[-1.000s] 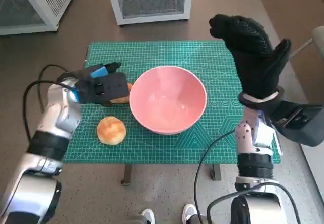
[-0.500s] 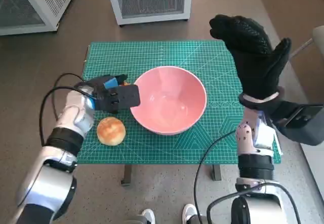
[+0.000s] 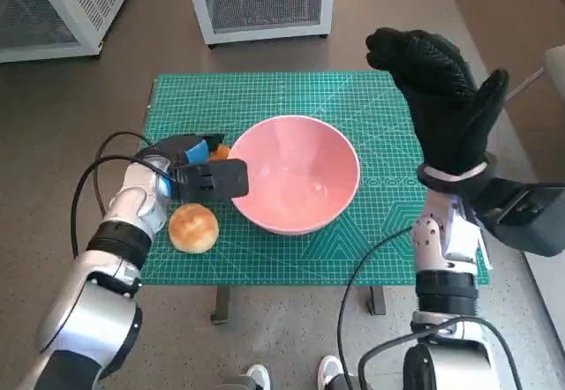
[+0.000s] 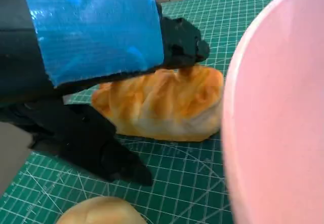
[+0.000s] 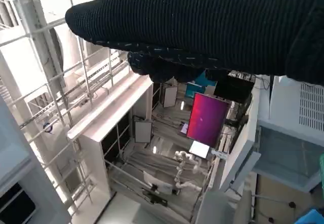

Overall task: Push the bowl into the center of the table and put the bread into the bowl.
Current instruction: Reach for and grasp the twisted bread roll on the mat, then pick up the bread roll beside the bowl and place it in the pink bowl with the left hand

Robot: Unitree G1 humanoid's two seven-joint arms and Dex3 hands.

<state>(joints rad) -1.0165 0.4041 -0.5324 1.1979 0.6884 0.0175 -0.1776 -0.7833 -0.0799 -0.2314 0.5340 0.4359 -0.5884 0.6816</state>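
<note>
Fingers [image 4: 109, 155] of my left hand [image 3: 205, 176] straddle the golden elongated bread loaf [image 4: 162, 105] without clamping it: one black tip sits on top of the crust, the lower ones lie on the green gridded cutting mat [image 3: 265, 90] just in front of it, so I am touching the bread rather than holding it. Over the last second this hand has come down to the mat just left of the bowl, and it now sits low beside the wide pink plastic bowl [image 3: 296, 174], with the loaf tucked beneath it, close beside the bowl's wall. Nearest to me, the round pale-brown bread roll [image 3: 193, 228] lies on the mat, just below my wrist, where it lay a second ago, untouched. The bowl has not shifted in that time; it rests roughly in the middle of the mat, so I judge the pushing part done and the bread part just beginning. What the approach buys me is position: I am over the loaf, but I must close around it before I can lift it over the rim. Farther off, my gloved right hand [image 3: 441, 99] stays raised above the table's right edge, fingers spread, holding nothing
</note>
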